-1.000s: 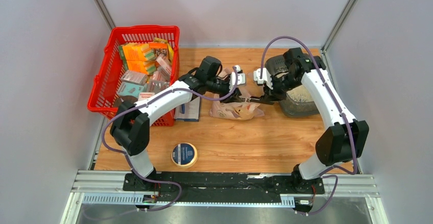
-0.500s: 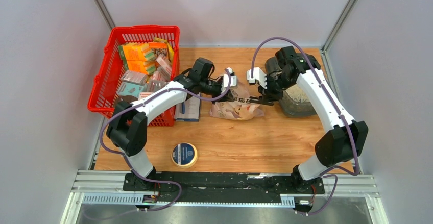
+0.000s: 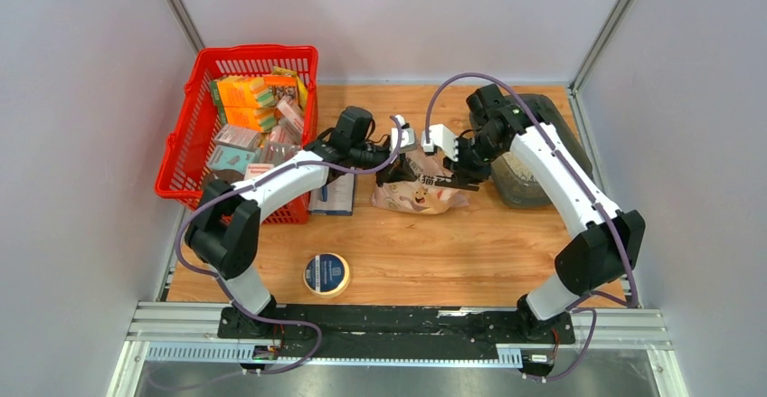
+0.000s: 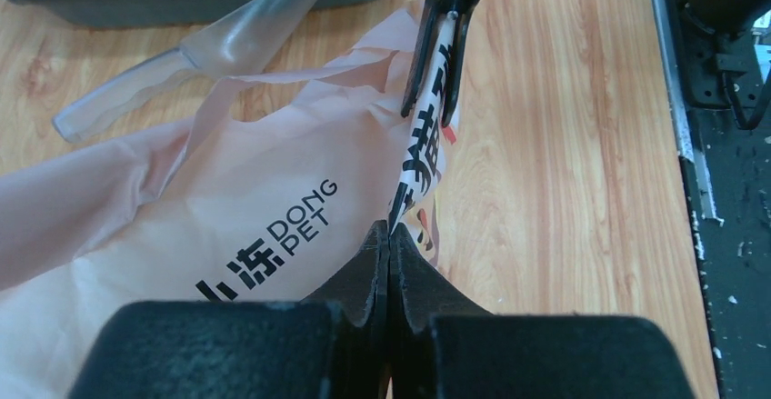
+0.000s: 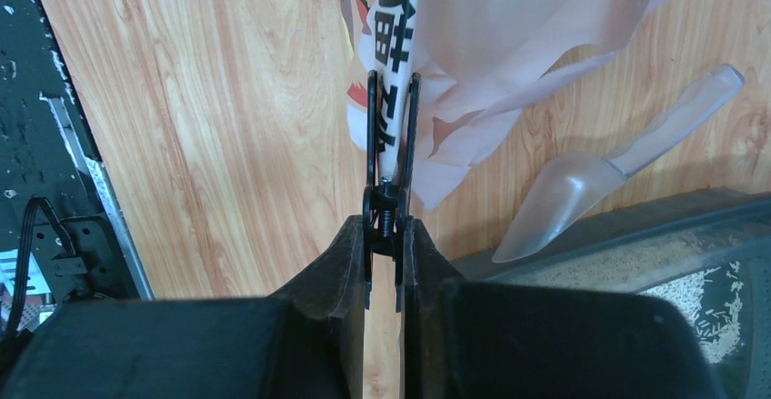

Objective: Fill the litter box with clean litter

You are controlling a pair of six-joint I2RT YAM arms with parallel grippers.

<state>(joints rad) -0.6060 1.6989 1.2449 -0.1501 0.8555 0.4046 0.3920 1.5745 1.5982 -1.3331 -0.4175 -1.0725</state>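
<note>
Left gripper [image 4: 389, 244] is pinching the pink bag [image 4: 182, 199], jaws together. Right gripper [image 5: 385, 228] is clamping a black clip [image 5: 372, 135]; its arm is partly hiding the litter box [image 3: 553, 110].

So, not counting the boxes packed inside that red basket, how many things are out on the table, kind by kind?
Basket: 1
Bag: 1
Scoop: 1
Litter tray: 1
Tape roll: 1
Booklet: 1
Clip, pinched on the bag's edge: 1
Total: 7
</note>
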